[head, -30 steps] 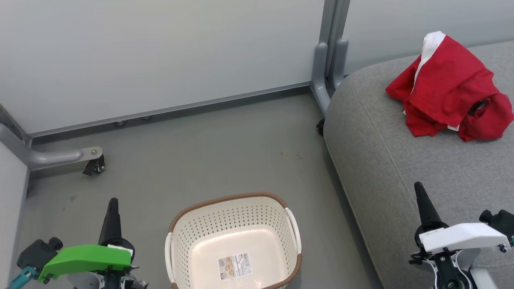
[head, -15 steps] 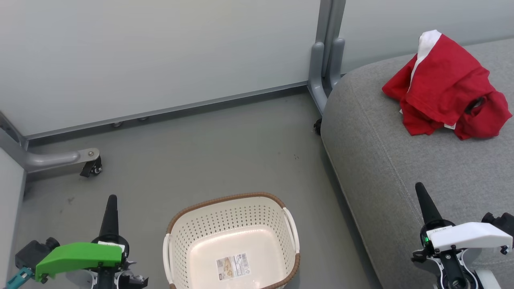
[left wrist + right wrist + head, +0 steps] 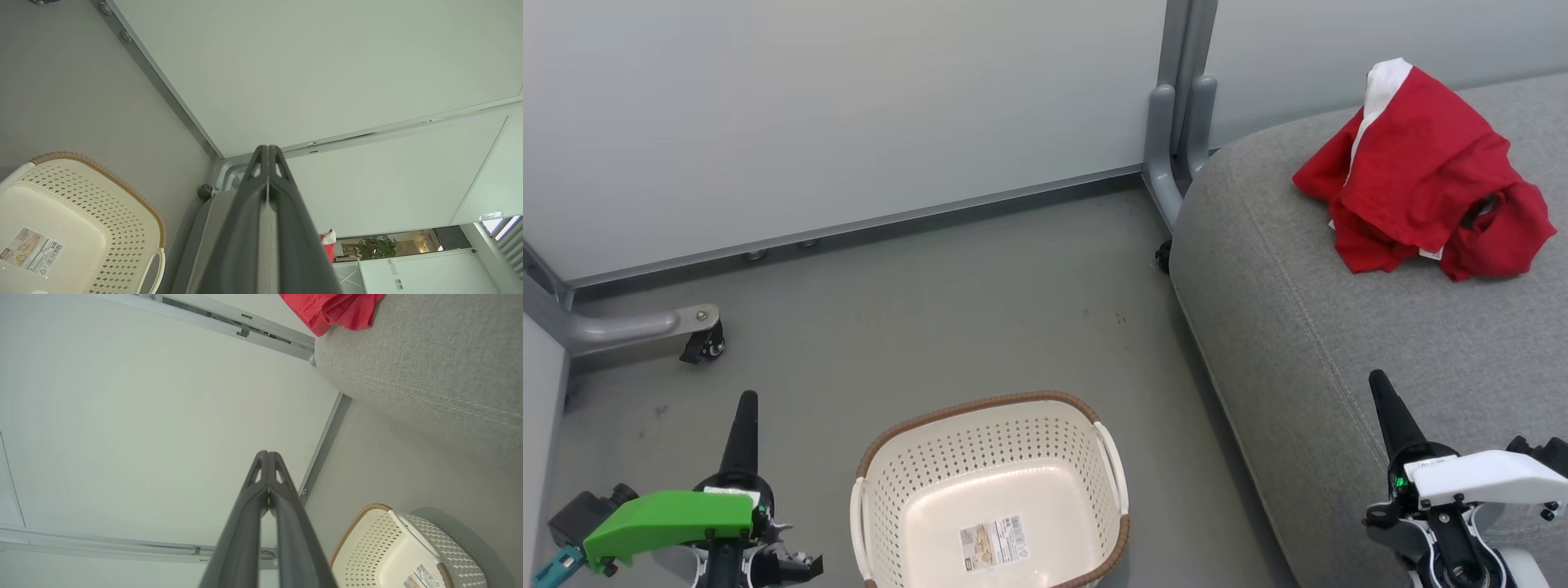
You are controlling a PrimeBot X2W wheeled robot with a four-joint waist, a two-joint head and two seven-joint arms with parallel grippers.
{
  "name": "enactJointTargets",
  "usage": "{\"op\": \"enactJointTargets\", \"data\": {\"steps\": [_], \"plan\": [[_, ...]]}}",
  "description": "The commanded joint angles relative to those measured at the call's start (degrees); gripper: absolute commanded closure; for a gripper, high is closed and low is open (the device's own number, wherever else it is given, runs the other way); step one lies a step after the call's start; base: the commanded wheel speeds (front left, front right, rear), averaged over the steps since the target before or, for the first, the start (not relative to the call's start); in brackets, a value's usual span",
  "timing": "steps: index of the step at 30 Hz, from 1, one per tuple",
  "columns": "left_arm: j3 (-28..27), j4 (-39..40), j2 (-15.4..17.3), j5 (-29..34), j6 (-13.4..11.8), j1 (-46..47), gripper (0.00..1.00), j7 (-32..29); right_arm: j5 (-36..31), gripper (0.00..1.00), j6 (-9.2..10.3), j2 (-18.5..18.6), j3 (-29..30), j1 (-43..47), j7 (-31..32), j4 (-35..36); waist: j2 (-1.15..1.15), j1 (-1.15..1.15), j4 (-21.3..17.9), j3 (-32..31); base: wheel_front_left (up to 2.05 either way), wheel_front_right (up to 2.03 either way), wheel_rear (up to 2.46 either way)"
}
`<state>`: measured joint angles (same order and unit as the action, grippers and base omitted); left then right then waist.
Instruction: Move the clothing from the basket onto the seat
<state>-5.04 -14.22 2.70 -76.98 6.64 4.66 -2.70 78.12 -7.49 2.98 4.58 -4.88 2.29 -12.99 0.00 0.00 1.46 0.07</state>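
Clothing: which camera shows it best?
Head view: the whole red clothing heap lies in full sight on the seat. Right wrist view catches its edge at the top; left wrist view, a small red sliver low down.

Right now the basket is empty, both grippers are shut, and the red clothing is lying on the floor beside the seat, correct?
One thing is off: the clothing lies on the seat, not on the floor beside it, as the head view shows. The rest holds: the basket is empty, and the left gripper and right gripper are both shut.
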Motion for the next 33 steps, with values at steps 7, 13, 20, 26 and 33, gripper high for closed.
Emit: {"op": "enactJointTargets", "data": {"steps": [7,13,20,26,33], "plan": [[-0.6,0.4,0.3,-4.3,0.5,1.5,1.0,-1.1,3.9,1.0,-0.01,0.3,0.6,-1.1,1.2,-0.1,0.0,0.0,-0.3,0.0,0.0,0.0,0.0],[-0.8,0.3,0.3,-7.0,0.6,1.7,1.0,-1.8,6.5,1.0,-0.01,0.3,0.9,-1.2,1.8,-0.4,0.0,0.0,-0.5,0.0,0.0,0.0,0.0],[-1.1,0.3,0.3,-10.0,0.8,1.7,1.0,-2.6,9.4,1.0,0.0,0.3,1.2,-1.4,2.7,-0.6,0.0,0.0,-0.8,0.1,0.0,0.0,0.0],[-1.4,0.3,0.3,-12.3,0.9,1.9,1.0,-3.3,11.7,1.0,0.0,0.3,1.4,-1.4,3.3,-0.9,0.0,0.0,-1.1,0.1,0.0,0.0,0.0],[-1.6,0.2,0.3,-15.2,1.0,2.0,1.0,-3.9,14.3,1.0,0.0,0.3,1.7,-1.5,4.0,-1.1,0.0,0.0,-1.4,0.1,0.0,0.0,0.0]]}}
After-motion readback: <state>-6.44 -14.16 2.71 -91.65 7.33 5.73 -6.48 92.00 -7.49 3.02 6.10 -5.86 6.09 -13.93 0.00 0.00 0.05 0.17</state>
